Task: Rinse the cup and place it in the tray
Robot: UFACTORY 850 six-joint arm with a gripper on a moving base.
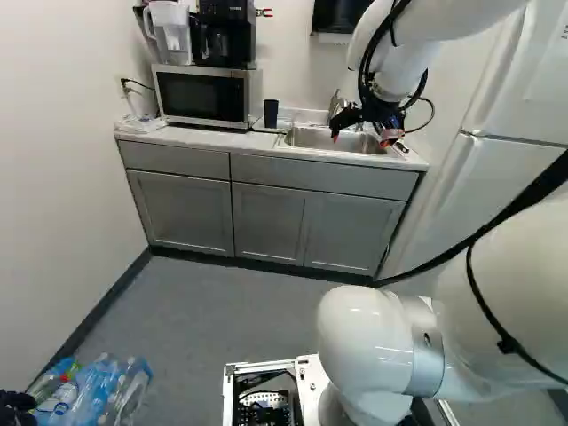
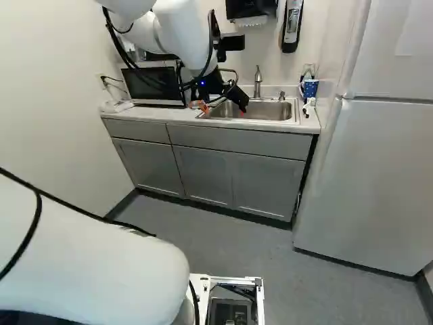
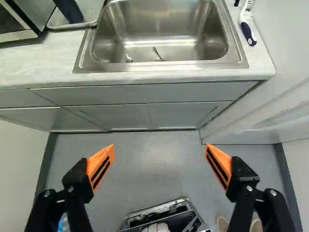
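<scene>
With the cup point(image 3: 71, 10) standing in the tray point(image 3: 91, 10) beside the sink point(image 3: 159, 19), the gripper point(image 3: 160, 146) is hanging empty, jaws spread wide, placing apparently finished, the next move probably calling only for retreat.

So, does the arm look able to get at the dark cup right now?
Probably yes: the gripper is open and empty, and the cup stands upright on the tray with nothing over it, though the microwave beside it may crowd one side.

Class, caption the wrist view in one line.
Open gripper, steel sink ahead, dark cup standing in the tray beside the sink.
</scene>
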